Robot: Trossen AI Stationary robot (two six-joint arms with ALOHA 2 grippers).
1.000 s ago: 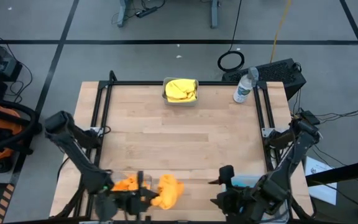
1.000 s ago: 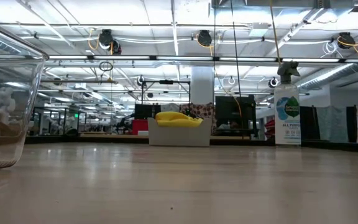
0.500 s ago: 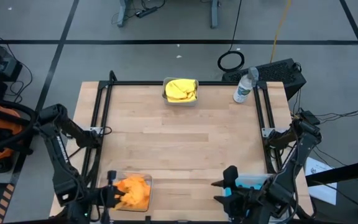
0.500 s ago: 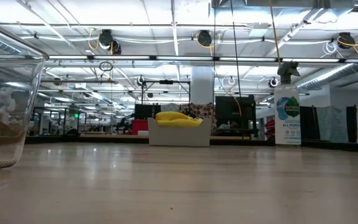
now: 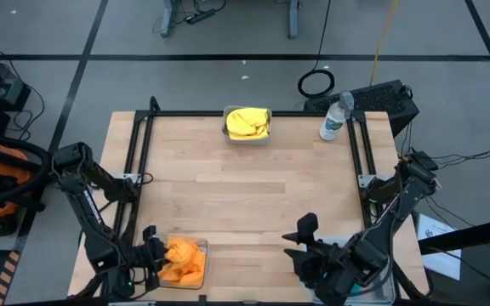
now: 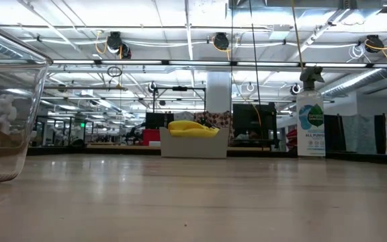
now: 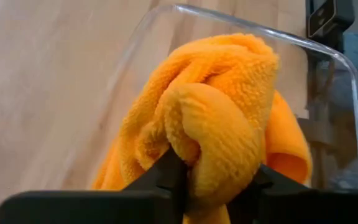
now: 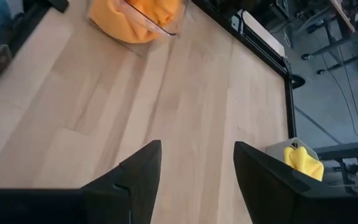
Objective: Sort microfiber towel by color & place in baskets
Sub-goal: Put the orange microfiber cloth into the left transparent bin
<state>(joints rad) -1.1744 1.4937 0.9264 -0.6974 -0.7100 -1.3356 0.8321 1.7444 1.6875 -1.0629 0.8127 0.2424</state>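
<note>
Right gripper (image 5: 300,242) shifted inward, jaws spread empty, left gripper (image 7: 213,180) jaws clenched on orange towel (image 7: 219,118) inside basket (image 7: 328,59)

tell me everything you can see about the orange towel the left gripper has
The orange towel is a fluffy, looped microfiber cloth, bunched into a rounded wad with deep folds. It sits inside a clear bin at the table's near left corner, over more orange cloth. The left gripper is shut on it, its dark fingers pinching a thick fold from below in the wrist view. The bin's rounded clear rim curves around it.
</note>
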